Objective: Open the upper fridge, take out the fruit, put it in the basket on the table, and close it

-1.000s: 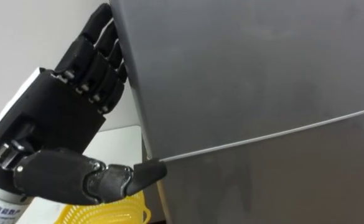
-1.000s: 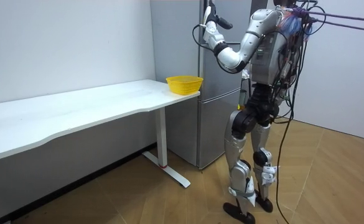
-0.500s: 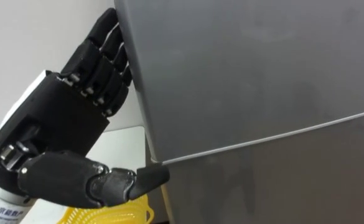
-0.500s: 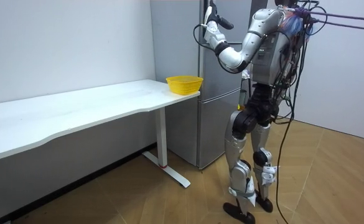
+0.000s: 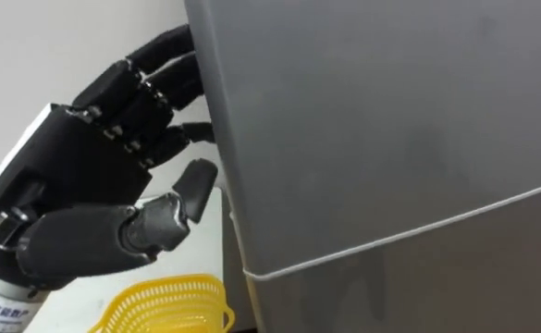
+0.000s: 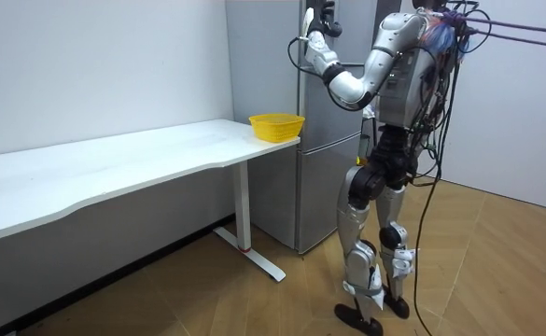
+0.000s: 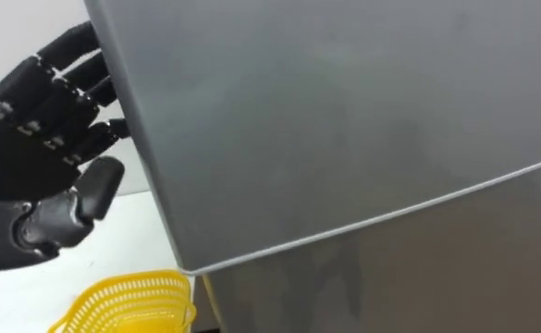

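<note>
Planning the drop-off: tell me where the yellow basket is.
The yellow basket sits low on the left of the eye views, at the end of the white table beside the fridge, below the left hand.

- Yellow mesh basket — on the desk's end
- White desk — long, along the pale wall
- Wooden floor

wall — plain white | floor — wood planks | table long, white, against wall

Grey fridge; black left hand; yellow mesh basket.
</note>
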Available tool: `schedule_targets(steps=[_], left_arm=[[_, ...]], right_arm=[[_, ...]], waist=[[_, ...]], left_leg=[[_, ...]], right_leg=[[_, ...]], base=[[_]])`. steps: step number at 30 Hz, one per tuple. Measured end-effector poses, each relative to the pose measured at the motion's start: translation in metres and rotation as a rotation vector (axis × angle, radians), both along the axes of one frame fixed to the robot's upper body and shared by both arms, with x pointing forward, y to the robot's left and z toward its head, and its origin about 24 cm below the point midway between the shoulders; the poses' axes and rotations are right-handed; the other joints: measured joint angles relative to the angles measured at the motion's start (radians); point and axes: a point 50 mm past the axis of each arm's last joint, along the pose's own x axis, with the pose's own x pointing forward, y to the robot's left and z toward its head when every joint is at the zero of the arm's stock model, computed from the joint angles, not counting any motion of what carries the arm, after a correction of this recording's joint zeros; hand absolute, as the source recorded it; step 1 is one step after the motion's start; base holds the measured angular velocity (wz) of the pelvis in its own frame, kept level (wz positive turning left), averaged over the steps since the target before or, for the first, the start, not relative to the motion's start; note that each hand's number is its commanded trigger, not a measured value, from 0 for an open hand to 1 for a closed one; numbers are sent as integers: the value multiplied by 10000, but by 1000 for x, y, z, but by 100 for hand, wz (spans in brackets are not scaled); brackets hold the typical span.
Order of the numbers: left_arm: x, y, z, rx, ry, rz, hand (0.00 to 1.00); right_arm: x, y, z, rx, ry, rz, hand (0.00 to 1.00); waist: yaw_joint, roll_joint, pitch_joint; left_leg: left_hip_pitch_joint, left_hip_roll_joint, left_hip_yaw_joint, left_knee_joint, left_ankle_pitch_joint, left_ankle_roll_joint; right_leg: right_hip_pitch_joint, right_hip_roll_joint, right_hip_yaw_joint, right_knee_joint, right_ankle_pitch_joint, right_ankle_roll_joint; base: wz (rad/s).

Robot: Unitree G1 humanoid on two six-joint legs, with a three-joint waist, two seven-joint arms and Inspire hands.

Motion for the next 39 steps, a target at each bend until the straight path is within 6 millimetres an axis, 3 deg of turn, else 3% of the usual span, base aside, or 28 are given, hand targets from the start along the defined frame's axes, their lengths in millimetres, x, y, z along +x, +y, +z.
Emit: schedule_targets(steps=[9,15,17,18,19,27,39], left_arm=[[1,-28,-12,780,543,-2041,100],[-2,-33,-12,1019,397,-2541,100],[-3,-34,-12,1099,306,-2700,81],[-3,-34,-12,1117,296,-2736,58],[-3,-35,-12,1180,287,-2841,0],[-5,-38,-13,1559,253,-3232,0],[-9,-58,-19,1817,329,-4416,0]], right_arm=[[-1,-3,1,-160,111,154,0],[-4,-4,1,-379,636,945,0],[-7,-3,0,-468,1084,1664,0],[-9,-3,0,-479,1226,1853,0],[-12,-2,-1,-499,1490,2196,0],[-25,-3,-1,-588,2520,3221,0],[-27,7,-5,-454,2995,4351,0]], waist=[[-113,34,-1],[-253,48,-11],[-252,49,-12],[-255,50,-13],[-251,48,-13],[-272,42,-15],[-310,-156,-20]], left_leg=[[0,19,69,-5,1,1],[1,36,188,-5,1,0],[4,40,244,-7,1,0],[3,41,250,-7,1,0],[-3,42,230,-6,1,0],[11,50,263,2,1,0],[-8,62,279,-2,1,1]], right_leg=[[-30,7,36,-5,-2,-3],[-75,11,134,2,-2,-5],[-103,8,186,19,-2,-5],[-112,8,208,25,-2,-4],[-117,8,222,34,-2,-5],[-143,10,277,69,-2,-6],[-132,22,272,35,0,-8]], base=[[0],[-5],[-7],[-5],[-3],[0],[0]])
